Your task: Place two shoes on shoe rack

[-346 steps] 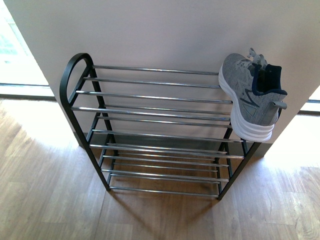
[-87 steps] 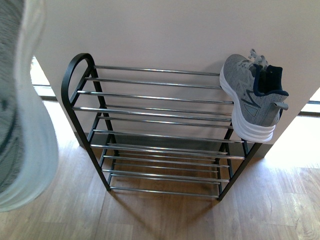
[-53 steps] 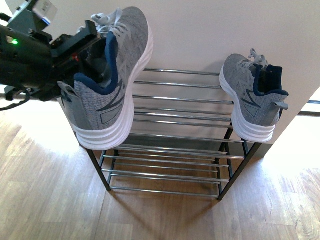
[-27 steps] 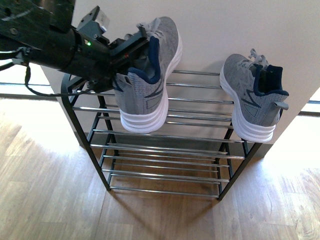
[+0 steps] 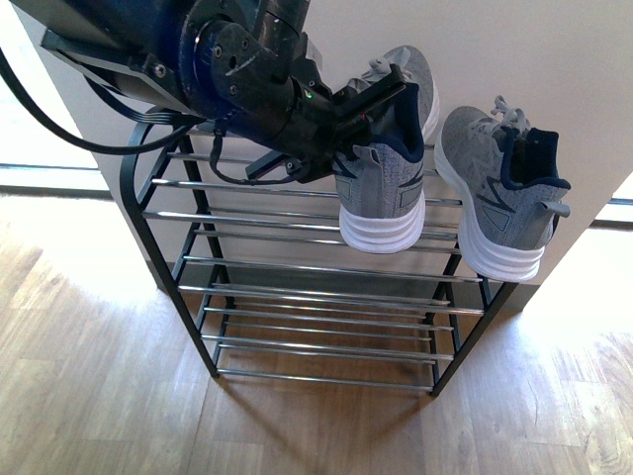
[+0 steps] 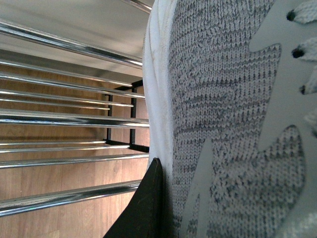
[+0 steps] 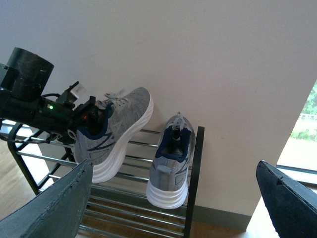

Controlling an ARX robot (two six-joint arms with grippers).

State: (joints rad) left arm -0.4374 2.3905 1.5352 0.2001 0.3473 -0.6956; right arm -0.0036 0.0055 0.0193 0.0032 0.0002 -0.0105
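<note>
My left gripper (image 5: pixel 381 109) is shut on a grey sneaker (image 5: pixel 384 178) at its navy collar and holds it heel-down over the top tier of the shoe rack (image 5: pixel 297 267), just left of the second grey sneaker (image 5: pixel 499 193). That one leans on the top bars at the rack's right end. In the left wrist view the held sneaker (image 6: pixel 233 124) fills the frame beside one black finger (image 6: pixel 143 208), with chrome bars (image 6: pixel 69 119) behind. My right gripper (image 7: pixel 173 166) is open and empty, back from the rack; both sneakers (image 7: pixel 116 131) (image 7: pixel 171 163) show there. The blue slides are out of view.
A white wall (image 5: pixel 396 40) stands right behind the rack. The floor is wood (image 5: pixel 99 396). The lower tiers (image 5: pixel 316 327) hold nothing. Bright windows show at far left and right. My left arm (image 5: pixel 218 69) spans the rack's upper left.
My left arm has carried the grey sneaker rightward and lower, from the rack's left side to just beside the sneaker on the top tier. That sneaker has not moved.
</note>
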